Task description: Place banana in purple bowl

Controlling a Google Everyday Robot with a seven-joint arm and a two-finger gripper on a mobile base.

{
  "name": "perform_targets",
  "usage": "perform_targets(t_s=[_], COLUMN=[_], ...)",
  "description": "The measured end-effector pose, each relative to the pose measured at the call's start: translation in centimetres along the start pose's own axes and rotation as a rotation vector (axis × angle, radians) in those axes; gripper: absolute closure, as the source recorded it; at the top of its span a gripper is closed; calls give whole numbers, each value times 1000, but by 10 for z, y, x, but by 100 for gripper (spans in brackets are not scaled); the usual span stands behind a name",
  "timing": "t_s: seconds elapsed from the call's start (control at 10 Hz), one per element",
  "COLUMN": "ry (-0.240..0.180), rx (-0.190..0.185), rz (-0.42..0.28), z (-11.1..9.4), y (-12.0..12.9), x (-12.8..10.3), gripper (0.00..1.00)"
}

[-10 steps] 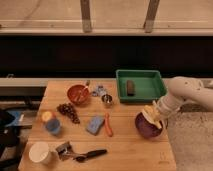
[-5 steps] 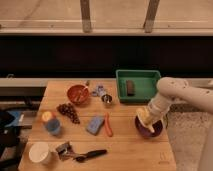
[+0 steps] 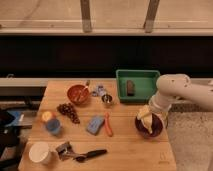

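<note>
Camera view: gripper over purple bowl, item record

Gripper (image 3: pixel 148 118) is hanging at the right end of the wooden table (image 3: pixel 125 150), directly above the purple bowl (image 3: pixel 149 127). Whether it is gripping or releasing cannot be told; the white arm is hiding that.

Banana (image 3: pixel 145 116) is showing as a pale-yellow curved form just under the gripper, lying within or right at the bowl's rim. Whether it is resting on the bowl floor is not clear.

Handling judgement: banana is likely light, soft under the skin, easily bruised, slightly slick; a hold across the middle of the curve, with mild pressure, is looking safest. Bowl is round, plain, dark plum, smooth and rigid, probably light enough to slide if nudged.

Other items, placed from the gripper:
- green tray (image 3: pixel 140 80), rectangular, behind and slightly left, holding a dark block (image 3: pixel 130 87)
- orange stick (image 3: pixel 108 125), thin, to the left, beside a blue sponge (image 3: pixel 94 124)
- red-orange bowl (image 3: pixel 78 93), far left and behind
- grapes (image 3: pixel 68 111), dark cluster, far left
- white cup (image 3: pixel 39 152), far left and nearer the camera
</note>
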Motion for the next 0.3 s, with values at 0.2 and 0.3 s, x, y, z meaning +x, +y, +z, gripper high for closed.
perform_targets(t_s=[0.2,0.3], ry=[-90,-111], rx=[39,50], rz=[21,27], z=[-31,-38], y=[-5,-9], x=[-5,-5], gripper=[20,20])
